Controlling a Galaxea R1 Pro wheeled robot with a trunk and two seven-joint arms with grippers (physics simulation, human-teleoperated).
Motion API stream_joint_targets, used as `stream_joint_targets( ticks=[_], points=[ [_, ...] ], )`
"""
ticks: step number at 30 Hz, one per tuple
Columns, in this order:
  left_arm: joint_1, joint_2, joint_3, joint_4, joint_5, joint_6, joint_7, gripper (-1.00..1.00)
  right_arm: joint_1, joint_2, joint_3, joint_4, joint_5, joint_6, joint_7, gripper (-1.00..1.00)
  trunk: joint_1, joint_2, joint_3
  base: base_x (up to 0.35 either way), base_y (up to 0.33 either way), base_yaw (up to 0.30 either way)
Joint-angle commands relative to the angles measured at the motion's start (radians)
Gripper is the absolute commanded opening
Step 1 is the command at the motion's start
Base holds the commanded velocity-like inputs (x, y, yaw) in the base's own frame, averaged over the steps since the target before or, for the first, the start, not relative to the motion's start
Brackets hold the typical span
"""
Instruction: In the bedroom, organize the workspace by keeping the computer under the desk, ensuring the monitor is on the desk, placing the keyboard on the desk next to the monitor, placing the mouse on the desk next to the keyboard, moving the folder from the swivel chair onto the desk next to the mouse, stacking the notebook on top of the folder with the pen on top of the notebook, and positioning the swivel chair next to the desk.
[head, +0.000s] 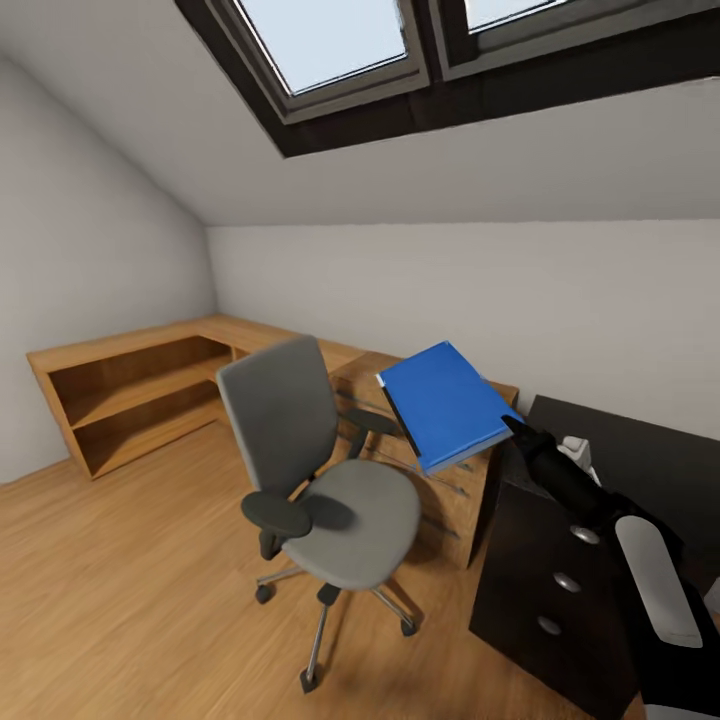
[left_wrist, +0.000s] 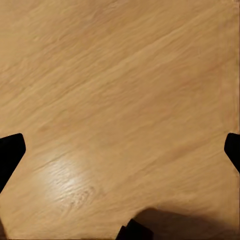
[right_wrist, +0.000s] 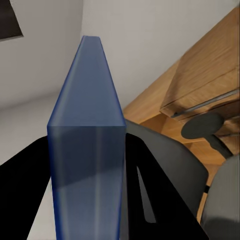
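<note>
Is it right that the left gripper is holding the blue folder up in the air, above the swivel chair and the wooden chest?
Not quite: it is the right gripper that is shut on the folder. The head view shows it at the end of the right arm, lifted clear of the swivel chair in front of the wooden chest. The left gripper is open over floor.

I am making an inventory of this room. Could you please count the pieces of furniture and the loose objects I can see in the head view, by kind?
Swivel chair: 1
Black desk: 1
Wooden chest with bar handles: 1
Low wooden open shelving: 1
Blue folder, held in the right pincer: 1
Total: 5
</note>
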Motion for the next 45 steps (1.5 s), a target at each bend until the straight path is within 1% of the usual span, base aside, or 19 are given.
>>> stream_joint_targets(
  ticks=[1, 3, 5, 8, 9, 10, 12, 13, 14, 18, 20, 22, 25, 27, 29, 33, 35, 38, 45],
  points=[
    [0.0, 0.001, -0.008, 0.006, 0.011, -0.005, -0.004, 1.0, -0.001, 0.0, -0.001, 0.0, -0.004, 0.005, -0.002, -1.0, -0.004, 0.007, 0.002, -0.006, 0.0, -0.272],
    [0.0, 0.0, -0.008, 0.044, 0.011, -0.005, -0.033, 1.0, -0.001, 0.0, -0.001, 0.001, -0.003, 0.005, -0.003, -1.0, -0.012, 0.021, 0.008, -0.003, 0.0, -0.276],
    [0.0, 0.0, -0.008, 0.103, 0.01, -0.011, -0.081, 1.0, -0.001, 0.0, -0.001, 0.002, -0.002, 0.003, -0.003, -1.0, -0.019, 0.035, 0.015, -0.002, 0.0, -0.287],
    [0.0, 0.003, -0.007, 0.136, 0.01, -0.029, -0.125, 1.0, -0.001, 0.0, -0.001, 0.003, -0.002, 0.001, -0.003, -1.0, -0.031, 0.056, 0.024, -0.001, 0.0, -0.292],
    [0.0, 0.005, -0.006, 0.156, 0.011, -0.091, -0.147, 1.0, -0.001, 0.0, -0.001, 0.003, -0.002, 0.0, -0.003, -1.0, -0.035, 0.063, 0.027, 0.0, 0.0, -0.295],
    [0.0, 0.004, -0.006, 0.164, 0.011, -0.116, -0.151, 1.0, -0.001, 0.0, -0.001, 0.003, -0.002, 0.0, -0.003, -1.0, -0.039, 0.07, 0.03, 0.0, 0.0, -0.296],
    [0.0, 0.0, -0.01, 0.209, 0.011, -0.232, -0.172, 1.0, -0.001, 0.0, -0.003, 0.003, -0.002, -0.001, -0.003, -1.0, -0.046, 0.084, 0.037, 0.0, 0.0, -0.296],
    [0.0, -0.001, -0.011, 0.221, 0.011, -0.26, -0.179, 1.0, -0.001, 0.0, -0.005, 0.003, -0.002, 0.0, -0.003, -1.0, -0.05, 0.091, 0.04, 0.0, 0.0, -0.296],
    [0.0, -0.003, -0.013, 0.239, 0.011, -0.31, -0.195, 1.0, -0.001, 0.0, -0.012, 0.004, -0.002, 0.0, -0.003, -1.0, -0.054, 0.098, 0.043, 0.0, 0.0, -0.296],
    [0.0, -0.01, -0.014, 0.27, 0.013, -0.411, -0.233, 1.0, -0.001, 0.0, -0.033, 0.005, -0.002, 0.001, -0.003, -1.0, -0.069, 0.126, 0.055, 0.0, 0.0, -0.296],
    [0.0, -0.013, -0.014, 0.279, 0.015, -0.46, -0.236, 1.0, -0.001, 0.0, -0.037, 0.006, -0.002, 0.001, -0.003, -1.0, -0.077, 0.14, 0.062, 0.0, 0.0, -0.297],
    [0.0, -0.036, -0.013, 0.313, 0.017, -0.544, -0.234, 1.0, -0.001, 0.0, -0.04, 0.005, -0.002, 0.001, -0.003, -1.0, -0.085, 0.154, 0.068, 0.0, 0.0, -0.296],
    [0.0, -0.054, -0.012, 0.329, 0.018, -0.58, -0.233, 1.0, -0.001, 0.0, -0.041, 0.007, -0.002, 0.0, -0.003, -1.0, -0.096, 0.175, 0.077, 0.0, 0.0, -0.297],
    [0.0, -0.061, -0.011, 0.334, 0.018, -0.591, -0.236, 1.0, -0.001, 0.0, -0.042, 0.016, -0.002, -0.001, -0.004, -1.0, -0.104, 0.189, 0.084, 0.0, 0.0, -0.297],
    [0.0, -0.064, -0.011, 0.337, 0.018, -0.596, -0.239, 1.0, -0.001, 0.0, -0.042, 0.031, -0.002, -0.001, -0.003, -1.0, -0.104, 0.189, 0.084, 0.0, 0.0, -0.297],
    [0.0, -0.064, -0.01, 0.339, 0.019, -0.597, -0.234, 1.0, -0.001, 0.0, -0.046, 0.047, -0.002, -0.001, -0.003, -1.0, -0.104, 0.189, 0.084, 0.0, 0.0, -0.297],
    [0.0, -0.064, -0.01, 0.339, 0.019, -0.596, -0.232, 1.0, -0.001, 0.0, -0.062, 0.051, -0.002, -0.001, -0.004, -1.0, -0.104, 0.189, 0.084, 0.0, 0.0, -0.297],
    [0.0, -0.064, -0.01, 0.339, 0.019, -0.595, -0.232, 1.0, -0.001, 0.0, -0.07, 0.059, -0.002, -0.001, -0.005, -1.0, -0.104, 0.189, 0.084, 0.0, 0.0, -0.297],
    [0.0, -0.065, -0.009, 0.339, 0.02, -0.595, -0.235, 1.0, -0.001, 0.001, -0.073, 0.061, -0.002, -0.002, -0.007, -1.0, -0.104, 0.189, 0.084, 0.0, 0.0, -0.297]
  ],
)
